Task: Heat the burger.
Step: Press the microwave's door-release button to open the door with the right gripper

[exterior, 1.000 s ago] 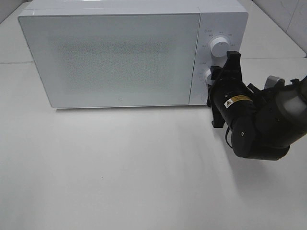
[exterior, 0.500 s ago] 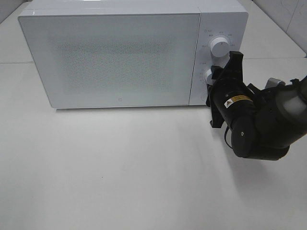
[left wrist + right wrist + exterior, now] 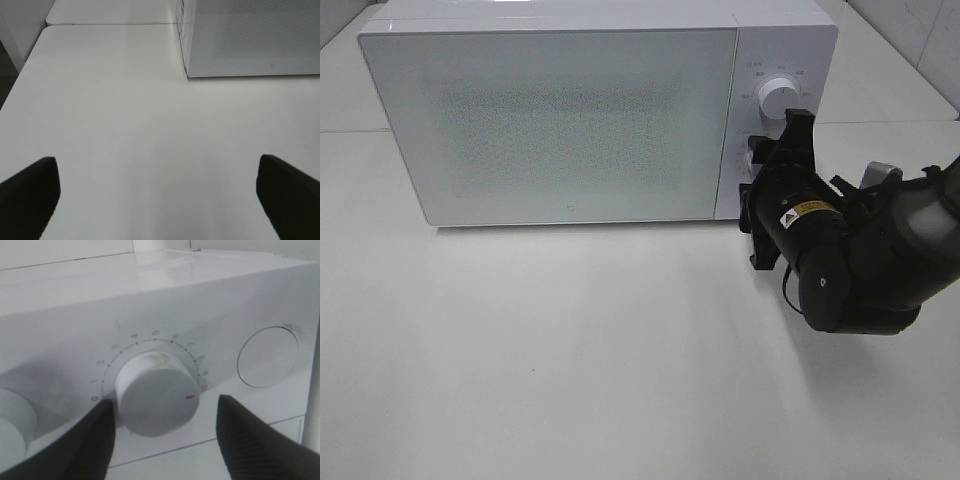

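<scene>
The burger is out of view; the white microwave (image 3: 560, 110) stands with its door shut. My right gripper (image 3: 760, 165) is at the microwave's control panel, around the lower dial (image 3: 157, 392). In the right wrist view its two black fingers (image 3: 255, 440) stand on either side of that dial with small gaps, so the gripper (image 3: 162, 435) is open and holds nothing. The dial's red mark points near the 10 on its scale. My left gripper (image 3: 160, 200) hangs wide open over bare table, left of the microwave's front corner (image 3: 187, 72).
An upper dial (image 3: 776, 95) sits above the gripper on the panel, and a round button (image 3: 267, 357) lies on the dial's other side. The white table (image 3: 570, 350) stretches in front of the microwave. The right arm's bulky black body (image 3: 860, 270) fills the right side.
The right gripper's fingers have spread apart from the lower dial, and the arm has shifted slightly left. The left gripper has not changed.
</scene>
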